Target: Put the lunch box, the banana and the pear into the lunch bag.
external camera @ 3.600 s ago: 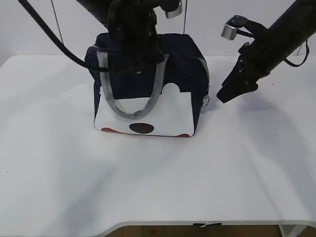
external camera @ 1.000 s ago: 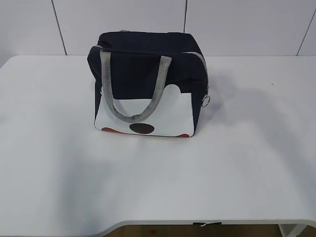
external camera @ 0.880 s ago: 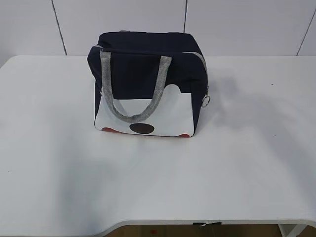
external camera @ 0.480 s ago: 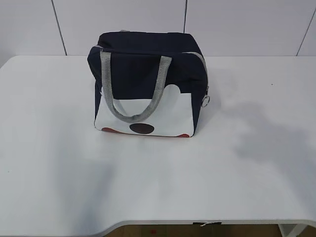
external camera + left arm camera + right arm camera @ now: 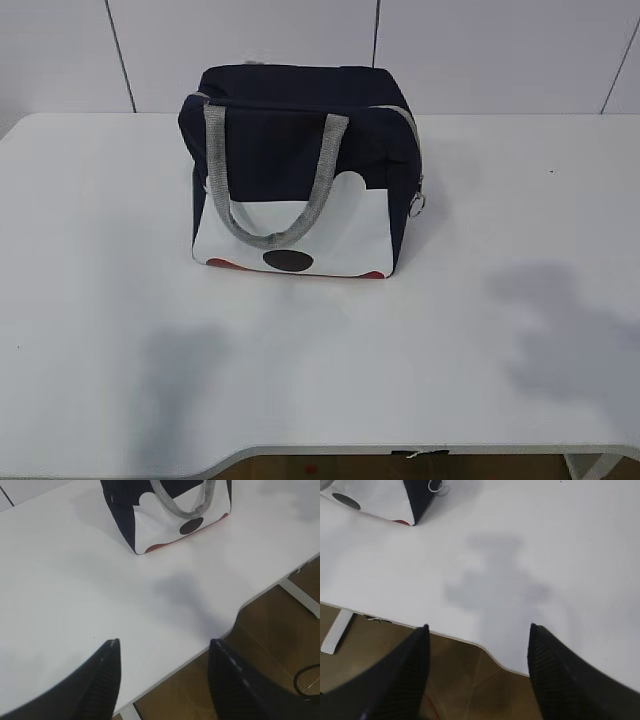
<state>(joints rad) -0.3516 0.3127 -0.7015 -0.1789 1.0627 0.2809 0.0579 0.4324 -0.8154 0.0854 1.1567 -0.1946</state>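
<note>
The navy lunch bag [image 5: 300, 170] stands upright at the back middle of the white table [image 5: 450, 330], its top shut, a grey handle [image 5: 270, 170] hanging over its white-and-red side and a metal ring pull [image 5: 418, 206] at its right. It also shows in the left wrist view [image 5: 170, 510] and, as a corner, in the right wrist view [image 5: 380, 500]. The lunch box, banana and pear are out of view. My left gripper [image 5: 165, 645] is open and empty above the table's front edge. My right gripper [image 5: 477, 627] is open and empty above the front edge too.
Neither arm shows in the exterior view, only their shadows [image 5: 570, 330] on the table. The table's curved front edge [image 5: 235, 630] and the brown floor [image 5: 260, 645] lie below the grippers. A white table leg [image 5: 335, 630] stands at the lower right.
Both arms have pulled away from the bag and left the exterior view. Their shadows have slid toward the table's front. The bag has not moved.
</note>
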